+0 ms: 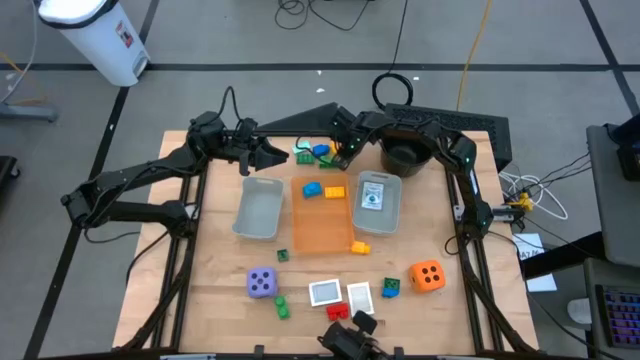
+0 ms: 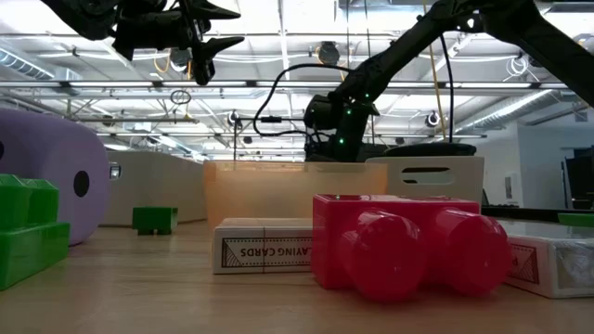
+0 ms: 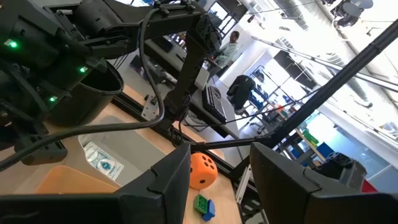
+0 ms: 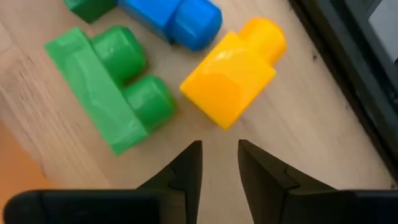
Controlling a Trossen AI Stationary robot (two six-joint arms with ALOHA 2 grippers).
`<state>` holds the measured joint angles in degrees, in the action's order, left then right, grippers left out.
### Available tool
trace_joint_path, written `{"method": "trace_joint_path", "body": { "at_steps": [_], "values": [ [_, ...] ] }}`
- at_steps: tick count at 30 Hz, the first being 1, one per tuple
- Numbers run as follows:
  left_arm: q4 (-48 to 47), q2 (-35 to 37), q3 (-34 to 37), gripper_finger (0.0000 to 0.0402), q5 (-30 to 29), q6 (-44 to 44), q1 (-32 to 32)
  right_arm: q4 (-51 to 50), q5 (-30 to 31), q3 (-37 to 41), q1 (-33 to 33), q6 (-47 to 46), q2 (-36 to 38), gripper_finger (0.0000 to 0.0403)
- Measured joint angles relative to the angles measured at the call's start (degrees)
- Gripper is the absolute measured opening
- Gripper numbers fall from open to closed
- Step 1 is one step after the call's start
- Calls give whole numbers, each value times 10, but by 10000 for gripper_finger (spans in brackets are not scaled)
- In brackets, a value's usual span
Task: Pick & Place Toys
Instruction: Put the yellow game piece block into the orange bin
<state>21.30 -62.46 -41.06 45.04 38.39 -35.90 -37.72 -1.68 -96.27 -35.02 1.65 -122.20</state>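
Four bricks lie flat on the table near its far edge: two green ones [image 4: 109, 87], a blue one [image 4: 171, 18] and a yellow one [image 4: 233, 74]. My right gripper [image 4: 219, 162] hovers just short of the yellow brick, open by a narrow gap and empty; it also shows in the high view [image 1: 340, 150]. My left gripper [image 1: 275, 155] is open and empty, raised above the far end of the left grey tray [image 1: 258, 208]. A blue brick [image 1: 312, 188] and a yellow brick [image 1: 334, 192] lie in the orange tray [image 1: 322, 225].
The right grey tray [image 1: 390, 215] holds a card [image 1: 373, 196]. The black bucket [image 1: 405, 153] stands at the far right. A purple die [image 1: 262, 283], an orange die [image 1: 427, 276], two cards [image 1: 325, 293] and several small bricks lie near the front edge.
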Motion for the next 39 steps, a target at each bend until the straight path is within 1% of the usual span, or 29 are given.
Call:
{"method": "trace_joint_path", "body": {
  "at_steps": [4,10,13,16,21,25,28,31,34,39],
  "values": [
    [0,0,0,170,0,-2,0,-19,-15,0,-6,-25,22,126],
    [0,0,0,170,0,-13,0,-9,-16,-1,-14,-118,47,180],
    [0,0,0,170,-1,-23,0,9,-16,-1,-15,-154,48,215],
    [0,0,0,170,-1,-23,-1,26,-18,-1,-13,-169,47,246],
    [0,0,0,170,-1,-28,-1,83,-35,-1,-5,-185,43,280],
    [0,0,0,170,-1,-35,-1,100,-29,-1,-6,-214,43,288],
    [0,0,0,170,-1,-36,-1,97,-25,-1,-10,-217,43,287],
    [0,0,0,170,-1,-38,-1,97,3,-1,-13,-220,43,287],
    [0,0,0,170,-1,-40,-1,96,14,-1,-17,-222,43,290],
    [0,0,0,170,-1,-40,-1,100,18,-2,-17,-223,32,288]
  ]
}}
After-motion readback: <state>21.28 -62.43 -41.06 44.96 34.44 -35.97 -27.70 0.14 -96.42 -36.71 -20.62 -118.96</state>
